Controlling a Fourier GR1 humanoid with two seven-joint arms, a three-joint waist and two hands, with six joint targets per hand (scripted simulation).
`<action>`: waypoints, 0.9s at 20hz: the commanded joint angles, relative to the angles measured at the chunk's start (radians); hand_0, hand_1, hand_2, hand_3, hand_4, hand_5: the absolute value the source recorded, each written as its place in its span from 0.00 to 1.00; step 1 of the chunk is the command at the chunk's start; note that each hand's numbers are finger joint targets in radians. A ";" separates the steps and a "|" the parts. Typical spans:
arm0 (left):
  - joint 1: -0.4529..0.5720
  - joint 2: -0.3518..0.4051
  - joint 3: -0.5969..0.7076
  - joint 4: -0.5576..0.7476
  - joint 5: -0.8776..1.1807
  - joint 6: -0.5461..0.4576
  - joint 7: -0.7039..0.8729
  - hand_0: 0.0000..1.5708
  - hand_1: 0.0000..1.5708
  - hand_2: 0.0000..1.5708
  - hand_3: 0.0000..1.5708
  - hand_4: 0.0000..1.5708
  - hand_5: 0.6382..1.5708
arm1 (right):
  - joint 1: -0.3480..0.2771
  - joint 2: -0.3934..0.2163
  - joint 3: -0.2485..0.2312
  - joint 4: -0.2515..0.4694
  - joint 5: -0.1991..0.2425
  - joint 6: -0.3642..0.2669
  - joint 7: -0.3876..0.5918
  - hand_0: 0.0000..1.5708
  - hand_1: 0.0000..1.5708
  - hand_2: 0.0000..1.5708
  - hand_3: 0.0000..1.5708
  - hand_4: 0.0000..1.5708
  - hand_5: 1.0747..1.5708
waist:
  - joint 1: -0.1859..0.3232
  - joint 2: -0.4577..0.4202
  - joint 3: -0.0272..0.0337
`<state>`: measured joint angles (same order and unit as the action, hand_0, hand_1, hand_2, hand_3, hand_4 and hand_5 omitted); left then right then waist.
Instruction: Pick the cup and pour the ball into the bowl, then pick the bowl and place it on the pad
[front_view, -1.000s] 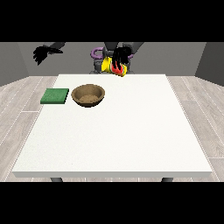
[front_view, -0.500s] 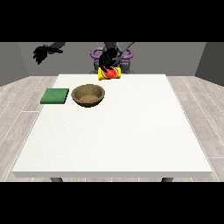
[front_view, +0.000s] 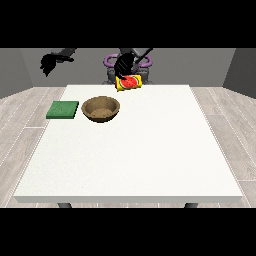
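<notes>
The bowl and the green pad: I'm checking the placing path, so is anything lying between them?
No. In the front view, only a narrow strip of bare white table separates the bowl from the green pad.

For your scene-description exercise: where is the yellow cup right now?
In the front view, the yellow cup is tipped, held by the robot hand near the table's far edge, up and right of the brown wooden bowl.

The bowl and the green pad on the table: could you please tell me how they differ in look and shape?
The bowl is brown, round and hollow with a raised rim; the green pad is square and lies flat. The bowl sits nearer the table's middle line, the pad by the edge at the view's left. Both rest on the table side by side, apart, and no hand touches either.
</notes>
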<state>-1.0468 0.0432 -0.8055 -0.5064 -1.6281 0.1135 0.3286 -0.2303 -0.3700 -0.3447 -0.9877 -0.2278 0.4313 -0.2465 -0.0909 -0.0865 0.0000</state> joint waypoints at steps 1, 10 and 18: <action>0.032 -0.003 0.194 -0.078 0.180 0.091 0.029 0.94 0.94 1.00 1.00 0.95 0.63 | -0.003 0.039 -0.002 -0.002 0.005 -0.066 0.023 0.00 0.00 0.00 0.00 0.07 0.99 | 0.059 -0.006 -0.0041; 0.270 -0.042 0.636 -0.332 0.768 0.415 -0.030 0.36 0.36 0.00 0.00 0.57 0.93 | -0.006 0.031 -0.027 -0.014 -0.017 -0.078 0.027 0.00 0.00 0.00 0.00 0.23 0.99 | 0.127 0.094 -0.0224; 0.456 -0.043 0.674 -0.595 1.364 0.304 -0.380 0.00 0.00 0.00 0.00 0.00 0.99 | -0.132 0.126 0.002 -0.056 0.028 -0.243 0.018 0.00 0.00 0.00 0.00 0.16 1.00 | 0.184 0.227 -0.0112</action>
<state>-0.6756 0.0030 -0.1508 -0.9882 -0.5024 0.4794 0.1083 -0.3168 -0.2772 -0.3471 -1.0303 -0.2218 0.2730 -0.2325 0.0400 0.1037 -0.0167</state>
